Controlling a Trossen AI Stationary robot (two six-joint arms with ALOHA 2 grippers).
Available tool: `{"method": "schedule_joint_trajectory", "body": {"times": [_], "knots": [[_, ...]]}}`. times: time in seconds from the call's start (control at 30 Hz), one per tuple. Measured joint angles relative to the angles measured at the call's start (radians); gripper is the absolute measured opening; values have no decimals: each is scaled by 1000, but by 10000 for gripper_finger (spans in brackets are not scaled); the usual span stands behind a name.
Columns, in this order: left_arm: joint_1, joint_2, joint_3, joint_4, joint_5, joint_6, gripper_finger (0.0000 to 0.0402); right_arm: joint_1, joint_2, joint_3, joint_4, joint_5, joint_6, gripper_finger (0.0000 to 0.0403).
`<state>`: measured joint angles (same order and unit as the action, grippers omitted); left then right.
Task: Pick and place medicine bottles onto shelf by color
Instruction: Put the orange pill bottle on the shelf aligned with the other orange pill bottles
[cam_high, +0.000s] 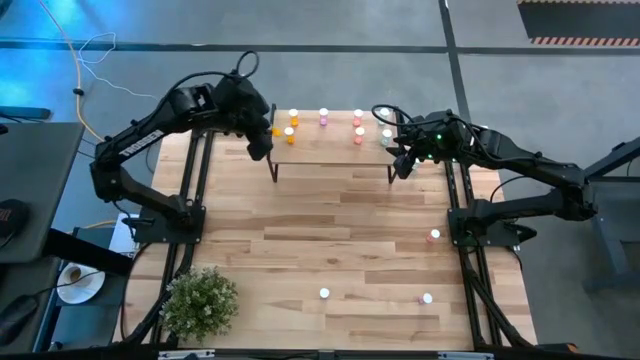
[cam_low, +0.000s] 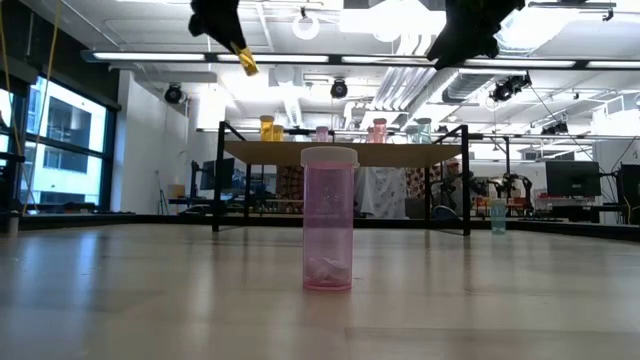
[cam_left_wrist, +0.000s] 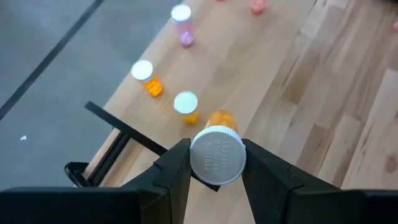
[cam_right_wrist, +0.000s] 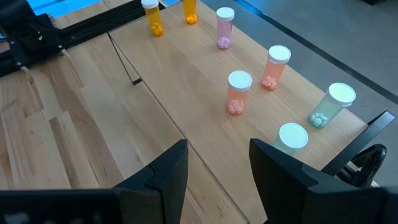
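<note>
The light-wood shelf (cam_high: 330, 150) stands at the table's far middle. Upright on it are orange (cam_high: 293, 118), pink-purple (cam_high: 324, 118), red (cam_high: 358, 134) and pale green (cam_high: 388, 136) medicine bottles. My left gripper (cam_high: 266, 140) hangs above the shelf's left end, shut on an orange bottle (cam_left_wrist: 221, 118). My right gripper (cam_right_wrist: 217, 155) hovers open over the shelf's right end (cam_right_wrist: 186, 68), with nothing between its fingers. Loose bottles stand on the tabletop: one red (cam_high: 434, 236), one pink-purple (cam_high: 427, 298) and one (cam_high: 324, 294) that is large in the low view (cam_low: 328, 220). My left gripper pinches the orange bottle at its white cap (cam_left_wrist: 217, 157), one finger (cam_left_wrist: 177, 165) on each side of the cap. The fingers slant down toward the shelf. The bottle's body (cam_low: 245, 60) sticks out past them, tilted downward and lifted clear of the shelf.
A potted plant (cam_high: 200, 300) stands at the table's near left corner. The black arm frames (cam_high: 190, 200) (cam_high: 470, 220) run along both sides. The wide middle of the striped-wood tabletop (cam_high: 330, 220) is bare.
</note>
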<state>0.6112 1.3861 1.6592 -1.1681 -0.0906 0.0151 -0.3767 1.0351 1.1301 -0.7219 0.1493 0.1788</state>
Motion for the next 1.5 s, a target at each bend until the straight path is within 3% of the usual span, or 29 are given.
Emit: {"method": "schedule_joint_trajectory", "body": {"times": [0.77,1.5], "knots": [[-84,270,37,-62,-50,145,119,0,0,0,0,4,-3,163],[-83,322,37,-63,-83,205,120,0,0,0,0,3,-1,163]]}}
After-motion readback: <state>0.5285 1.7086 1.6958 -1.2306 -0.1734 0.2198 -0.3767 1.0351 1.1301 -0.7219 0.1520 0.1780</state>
